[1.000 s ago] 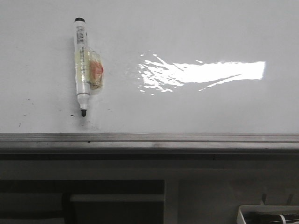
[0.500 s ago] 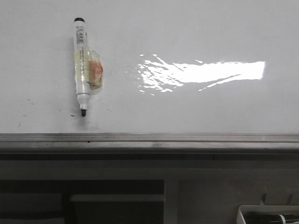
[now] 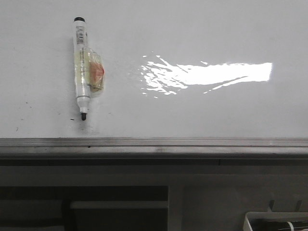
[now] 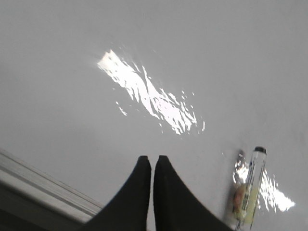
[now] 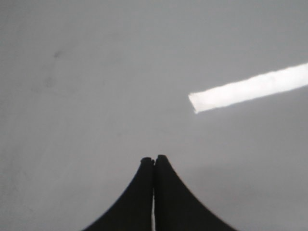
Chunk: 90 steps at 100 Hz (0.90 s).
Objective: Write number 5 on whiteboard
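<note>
The whiteboard (image 3: 202,110) fills the front view, glossy white with a bright glare strip and a grey metal rim along its near edge. A white marker (image 3: 81,67) with a black tip and clear tape around its barrel lies on the board at the left, tip toward the rim. No number 5 shows on the board. My left gripper (image 4: 152,159) is shut and empty above the board, with the marker (image 4: 251,192) off to one side. My right gripper (image 5: 153,159) is shut and empty over bare board (image 5: 96,96). Neither gripper shows in the front view.
Tiny dark specks dot the board left of the marker (image 3: 19,128). Below the rim is a dark grey cabinet front with a pale handle bar (image 3: 118,204). A white bin corner (image 3: 274,221) sits at the lower right.
The marker and the glare have shifted slightly left and up in the front view. Nothing was taken hold of.
</note>
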Tool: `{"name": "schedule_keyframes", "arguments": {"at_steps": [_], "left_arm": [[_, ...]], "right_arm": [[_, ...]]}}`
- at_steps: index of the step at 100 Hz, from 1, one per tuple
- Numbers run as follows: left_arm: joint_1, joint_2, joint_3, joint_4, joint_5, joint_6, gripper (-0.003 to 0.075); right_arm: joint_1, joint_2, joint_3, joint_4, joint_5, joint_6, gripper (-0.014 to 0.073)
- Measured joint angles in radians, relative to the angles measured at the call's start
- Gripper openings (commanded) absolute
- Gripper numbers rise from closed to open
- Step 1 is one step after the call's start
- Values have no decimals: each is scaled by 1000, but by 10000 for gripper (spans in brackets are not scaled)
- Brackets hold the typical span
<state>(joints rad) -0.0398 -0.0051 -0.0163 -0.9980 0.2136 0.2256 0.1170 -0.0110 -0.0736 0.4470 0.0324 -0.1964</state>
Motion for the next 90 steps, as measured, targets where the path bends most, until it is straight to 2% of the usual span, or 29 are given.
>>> {"name": "schedule_keyframes", "arguments": {"at_steps": [12,27,36,43,51,56,61,72,90], "left_arm": [[-2,37,-91,82,79,104,-20],[-2,199,-227,199,177,228,-11],[-20,290,-289,240,198,284,76],[-51,338,-320,254,198,312,204],[-100,377,-339,261,198,327,338],[-135,401,-345,261,198,335,370],[-178,426,-345,270,198,346,368],[-295,501,-349,316,200,359,368],[-436,667,-355,332,172,333,368]], "right_arm": [[2,12,-101,-74,106,0,-64],[5,102,-208,-121,245,0,-64],[5,154,-258,-132,323,0,-62],[11,185,-297,-136,377,0,-52],[14,211,-341,-138,430,-17,20],[21,222,-365,-140,454,-31,87],[23,231,-387,-140,474,-41,171],[32,249,-428,-142,504,-49,293],[63,267,-450,-142,522,-53,316]]}}
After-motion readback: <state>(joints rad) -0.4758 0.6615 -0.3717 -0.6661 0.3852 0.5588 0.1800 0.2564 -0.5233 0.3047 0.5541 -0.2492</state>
